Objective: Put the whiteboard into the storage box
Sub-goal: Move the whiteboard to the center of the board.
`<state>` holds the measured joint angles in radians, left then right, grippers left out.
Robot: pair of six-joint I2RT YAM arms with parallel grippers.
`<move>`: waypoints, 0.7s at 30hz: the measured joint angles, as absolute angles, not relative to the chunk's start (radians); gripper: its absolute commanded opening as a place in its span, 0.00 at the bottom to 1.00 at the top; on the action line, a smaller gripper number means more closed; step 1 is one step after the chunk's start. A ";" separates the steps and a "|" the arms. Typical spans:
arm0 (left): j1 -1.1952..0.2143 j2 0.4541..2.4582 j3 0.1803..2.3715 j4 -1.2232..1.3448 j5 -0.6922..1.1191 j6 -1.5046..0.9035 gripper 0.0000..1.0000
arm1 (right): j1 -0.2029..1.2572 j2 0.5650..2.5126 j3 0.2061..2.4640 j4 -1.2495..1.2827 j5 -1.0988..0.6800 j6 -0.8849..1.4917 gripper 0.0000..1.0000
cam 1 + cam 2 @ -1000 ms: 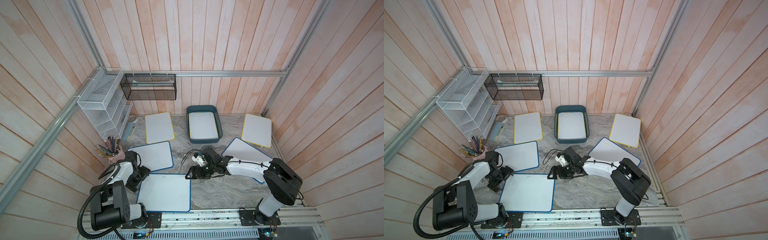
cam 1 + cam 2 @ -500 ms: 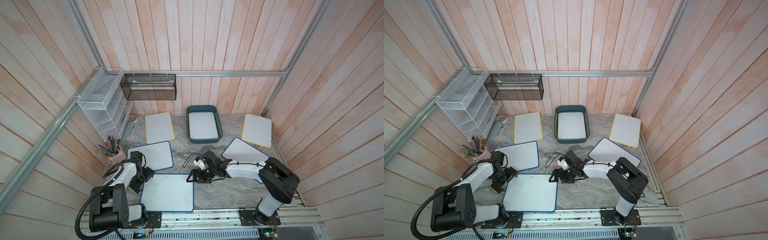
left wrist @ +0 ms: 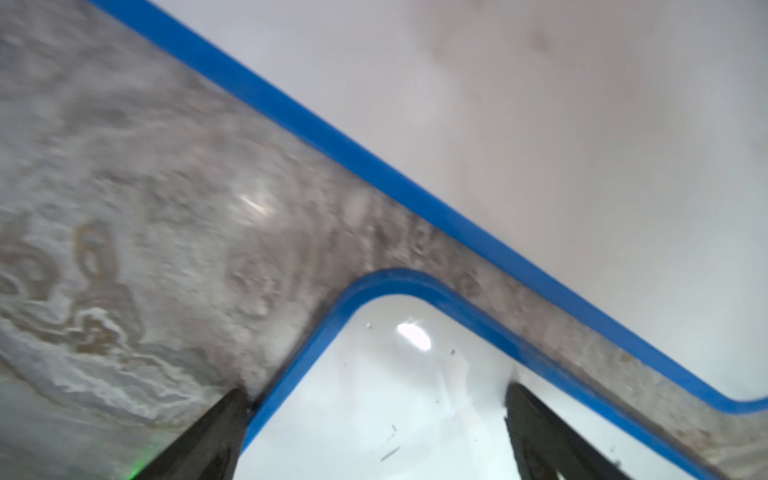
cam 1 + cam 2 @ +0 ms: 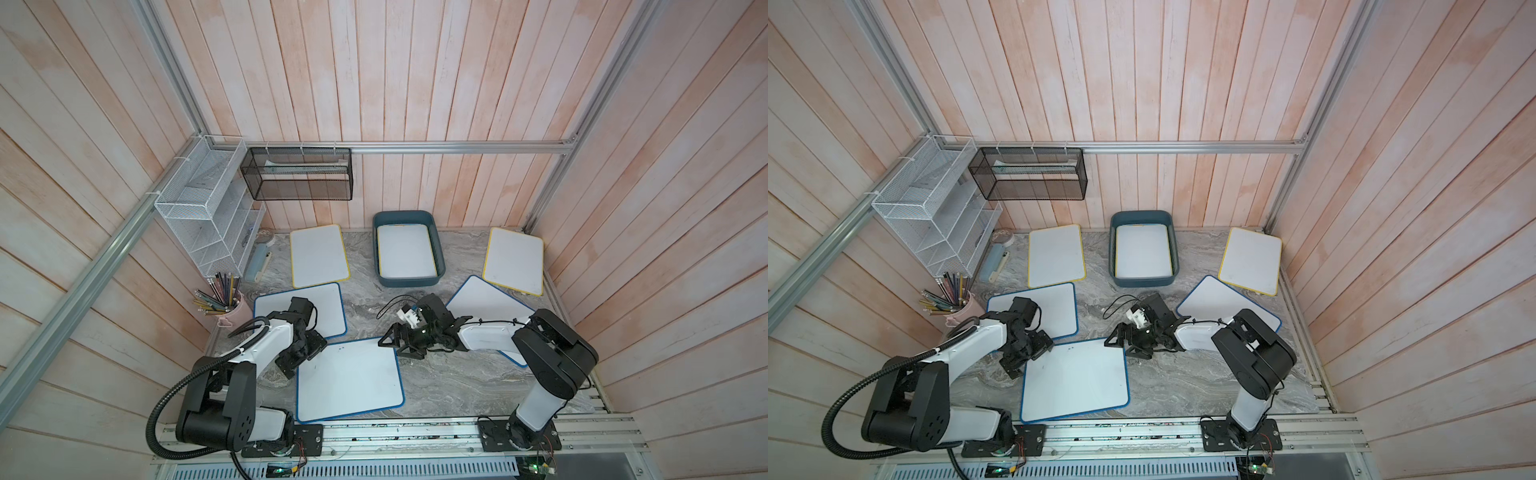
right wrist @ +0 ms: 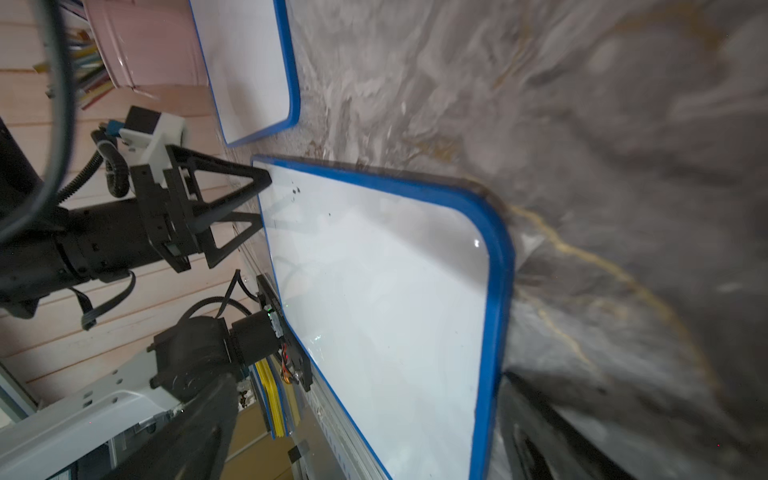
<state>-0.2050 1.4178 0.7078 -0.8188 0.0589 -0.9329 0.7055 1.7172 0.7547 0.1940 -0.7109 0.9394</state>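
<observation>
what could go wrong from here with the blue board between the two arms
The near blue-framed whiteboard lies flat on the table; the open jaws at its far corners may shove it rather than grip it.
Its near edge sits by the front rail, so it could slide off.
The storage box already holds another whiteboard and looks narrower.

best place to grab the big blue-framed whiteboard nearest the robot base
The nearest whiteboard lies flat, so probably its rounded far corners: left pincer from the left side, right pincer from the right, jaws low across the thin blue rim.
</observation>
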 measured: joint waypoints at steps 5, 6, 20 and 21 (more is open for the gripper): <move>-0.349 1.507 0.786 -0.822 0.107 -0.976 0.98 | 0.601 1.703 0.758 0.175 -0.668 0.888 0.98; -0.374 1.525 0.803 -0.824 0.116 -0.982 0.98 | 0.585 1.700 0.760 0.167 -0.659 0.875 0.98; -0.532 1.787 1.113 -0.807 0.184 -0.982 0.98 | 0.377 1.593 0.759 -0.038 -0.552 0.667 0.98; -0.548 1.792 1.121 -0.799 0.178 -0.976 0.98 | 0.366 1.599 0.767 -0.045 -0.553 0.656 0.98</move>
<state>-0.5476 1.7924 1.1210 -0.7994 0.1780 -0.9760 0.3656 1.5990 0.7670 -0.0452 -0.5529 0.6563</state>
